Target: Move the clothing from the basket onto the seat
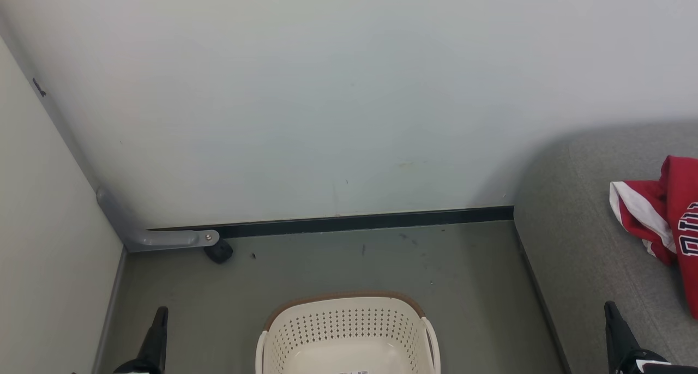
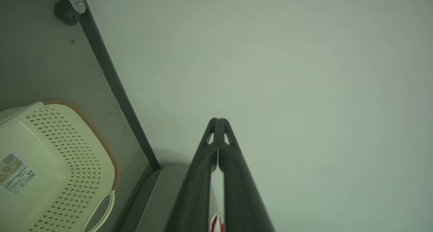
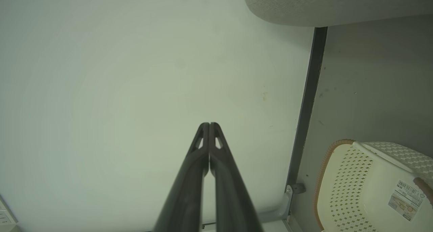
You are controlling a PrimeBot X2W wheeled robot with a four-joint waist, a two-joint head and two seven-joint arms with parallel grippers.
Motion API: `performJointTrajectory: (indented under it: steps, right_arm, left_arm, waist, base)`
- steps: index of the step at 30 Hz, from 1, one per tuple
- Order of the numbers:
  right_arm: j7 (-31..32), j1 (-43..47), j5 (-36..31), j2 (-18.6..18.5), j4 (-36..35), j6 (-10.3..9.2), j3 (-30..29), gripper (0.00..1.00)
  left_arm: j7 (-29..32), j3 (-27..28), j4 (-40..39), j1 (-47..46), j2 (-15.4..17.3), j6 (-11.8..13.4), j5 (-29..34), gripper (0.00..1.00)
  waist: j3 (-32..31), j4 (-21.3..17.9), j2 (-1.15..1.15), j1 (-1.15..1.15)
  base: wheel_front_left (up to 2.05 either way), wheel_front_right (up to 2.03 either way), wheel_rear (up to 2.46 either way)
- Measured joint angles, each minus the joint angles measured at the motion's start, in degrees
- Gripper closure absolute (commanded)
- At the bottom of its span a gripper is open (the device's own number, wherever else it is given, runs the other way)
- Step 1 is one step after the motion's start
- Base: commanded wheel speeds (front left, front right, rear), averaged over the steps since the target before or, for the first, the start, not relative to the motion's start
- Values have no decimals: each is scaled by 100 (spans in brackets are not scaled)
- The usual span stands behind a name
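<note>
Some crumpled red, white-striped clothing [image 1: 681, 199]

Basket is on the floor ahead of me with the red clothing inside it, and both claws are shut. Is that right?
Not quite: the basket is empty inside. The red clothing lies on the grey seat to the right, as the head view shows. The basket does stand on the floor, and the left claw and the right claw are shut.

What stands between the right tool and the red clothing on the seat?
Nothing visible. Only bare grey seat lies between the shut right tool and the clothing, which rests on the cushion. What shows of the inside of the basket holds no garment.
</note>
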Motion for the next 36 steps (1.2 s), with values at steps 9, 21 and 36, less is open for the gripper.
performJointTrajectory:
  steps: [9,21,36]
  right_arm:
    - [0,0,0,0,0,0,0,100]
    - [0,0,0,0,-1,0,0,100]
    - [0,0,0,0,-2,0,0,100]
  left_arm:
    - [0,0,0,0,0,0,0,100]
    - [0,0,0,-1,0,0,0,100]
    - [0,0,-1,-1,0,0,0,100]
  waist:
    - [0,0,0,0]
    - [0,0,0,0]
    - [0,0,0,0]
  base:
    - [0,0,0]
    - [0,0,0]
    - [0,0,0]
